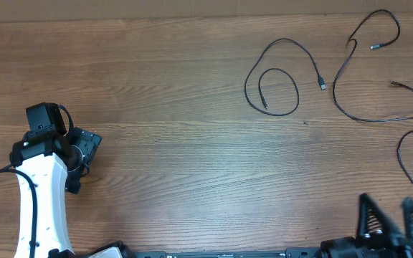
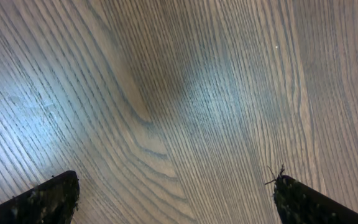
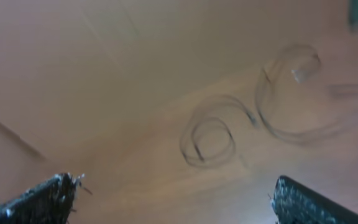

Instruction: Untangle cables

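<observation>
On the table [image 1: 156,86], the cables [image 1: 323,85] lie spread apart.

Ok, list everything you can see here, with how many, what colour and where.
cables: three, black, right half of the table, lying apart; one coiled, one S-shaped, one cut off by the right edge.
table: one, brown wood, under everything.
left arm: one, white with black jaws, open, left side.
right arm: one, black, bottom right edge, jaws open.
</observation>
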`<state>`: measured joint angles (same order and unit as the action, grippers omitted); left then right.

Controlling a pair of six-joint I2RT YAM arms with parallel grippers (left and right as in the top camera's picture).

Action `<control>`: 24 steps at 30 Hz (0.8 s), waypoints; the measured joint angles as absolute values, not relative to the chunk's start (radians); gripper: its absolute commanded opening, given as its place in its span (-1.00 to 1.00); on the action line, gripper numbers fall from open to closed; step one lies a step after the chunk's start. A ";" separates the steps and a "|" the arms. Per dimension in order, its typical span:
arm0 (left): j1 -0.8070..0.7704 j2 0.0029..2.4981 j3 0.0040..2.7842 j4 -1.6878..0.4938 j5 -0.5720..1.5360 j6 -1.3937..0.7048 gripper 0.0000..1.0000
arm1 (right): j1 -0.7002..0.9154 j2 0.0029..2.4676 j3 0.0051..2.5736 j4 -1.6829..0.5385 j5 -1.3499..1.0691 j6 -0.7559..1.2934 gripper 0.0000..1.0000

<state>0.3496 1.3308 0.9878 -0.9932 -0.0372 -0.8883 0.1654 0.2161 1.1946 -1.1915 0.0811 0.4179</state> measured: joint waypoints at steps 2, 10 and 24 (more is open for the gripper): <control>0.350 1.330 0.988 -0.993 -0.037 -0.888 0.99 | 0.165 0.202 1.195 -1.110 0.081 0.418 1.00; 0.350 1.330 0.988 -0.995 -0.037 -0.888 0.98 | 0.165 0.147 1.108 -0.968 0.081 0.418 1.00; 0.350 1.330 0.988 -0.995 -0.037 -0.888 0.99 | 0.165 0.043 0.695 -0.612 0.082 0.418 1.00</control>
<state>0.3496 1.3304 0.9878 -0.9955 -0.0372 -0.8883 0.1654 0.0425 0.6952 -0.6125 0.0822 0.4183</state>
